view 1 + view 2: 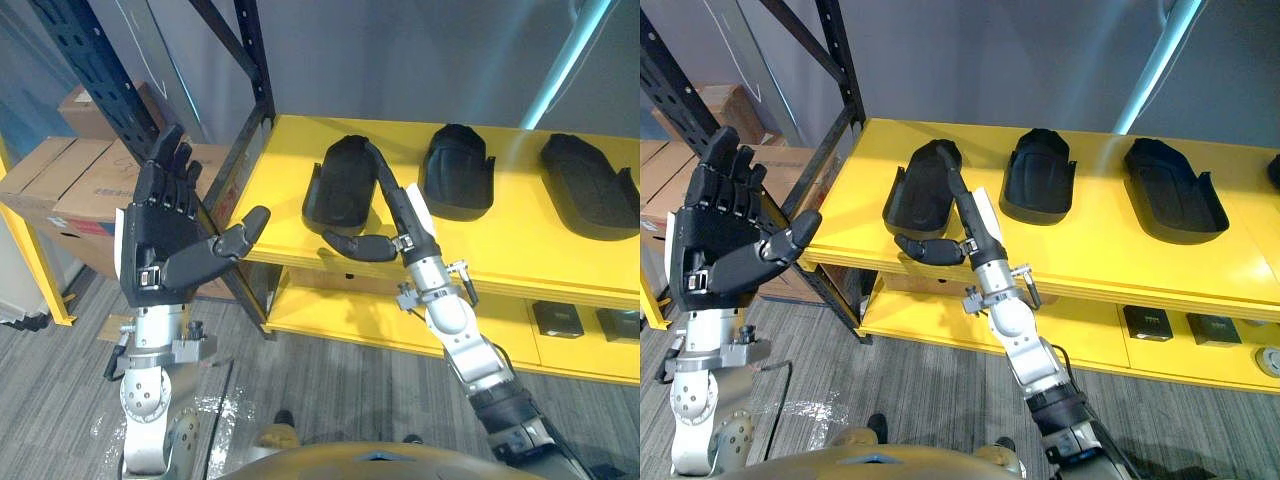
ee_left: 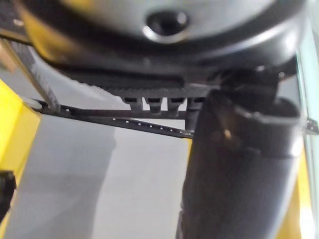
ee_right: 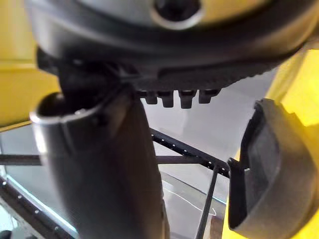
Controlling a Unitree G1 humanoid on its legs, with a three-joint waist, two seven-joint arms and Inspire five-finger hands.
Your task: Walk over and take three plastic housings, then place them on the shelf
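- The yellow shelf (image 1: 520, 240) stood in front of the robot, and at least four black plastic housings lay on its top board, well apart from one another in a row.
- The left housing (image 1: 338, 185) sat toward the shelf's left end, and the others to the right of it.
- The right hand (image 1: 408, 218) reached over the shelf's front edge. Its fingers (image 1: 958, 190) were straight and pressed together, laid along the right wall of the left housing, though I could not tell whether they touched it.
- Its thumb (image 1: 360, 245) stuck out sideways over the shelf's front edge, apart from the fingers and closed on nothing.
- In the right wrist view the left housing's raised wall (image 3: 264, 164) showed close beside that hand.
- The left hand (image 1: 160, 235) was held up off the shelf's left end — palm toward the camera, fingers spread and upright, thumb angled toward the shelf, holding nothing.
- On the shelf's lower level (image 1: 340, 315), toward the right end, lay two small dark boxes (image 1: 555, 318).
- Beyond the shelf's left end stood a dark rack upright (image 1: 100, 70) and stacked cardboard boxes (image 1: 70, 180).
- A grey floor (image 1: 330, 390) ran beneath the shelf.
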